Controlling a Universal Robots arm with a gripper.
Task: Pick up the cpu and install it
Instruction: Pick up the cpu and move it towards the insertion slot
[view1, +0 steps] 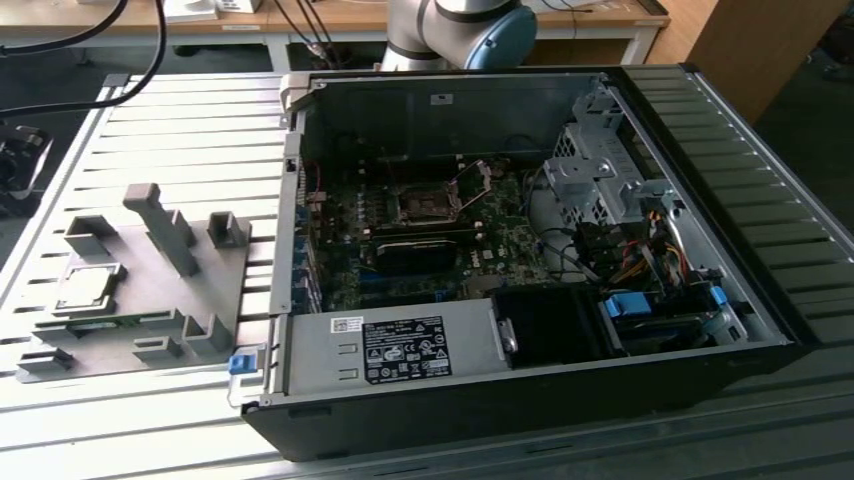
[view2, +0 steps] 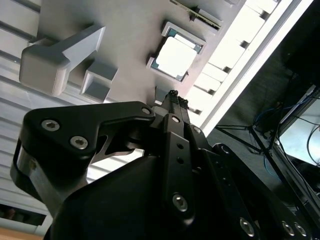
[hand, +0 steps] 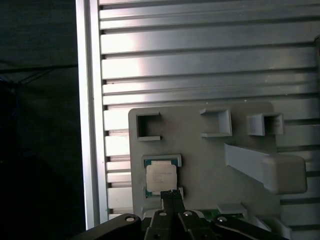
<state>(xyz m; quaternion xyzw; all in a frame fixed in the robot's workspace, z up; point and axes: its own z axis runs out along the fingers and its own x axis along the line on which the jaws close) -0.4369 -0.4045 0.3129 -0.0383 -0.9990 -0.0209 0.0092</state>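
Slightly, one corner of the small square silver-topped cpu (hand: 161, 178) is covered by the black gripper (hand: 172, 193), whose jaws are seen together.

Exterior view looks down across the table (view1: 200, 110); both wrist views sit close above the fixture plate (hand: 200, 167) (view2: 130, 50).

The cpu (hand: 161, 178) shows shiny metal; the fixture plate (hand: 200, 150) is matt grey plastic; the table (hand: 200, 50) is ribbed, glossy metal.

Cpu (hand: 161, 177) clear from above, low nest walls (hand: 161, 160) around it, tall fixture post (hand: 265, 167) nearby, socket (view1: 427, 207) sunk inside open-sided case (view1: 467, 420)
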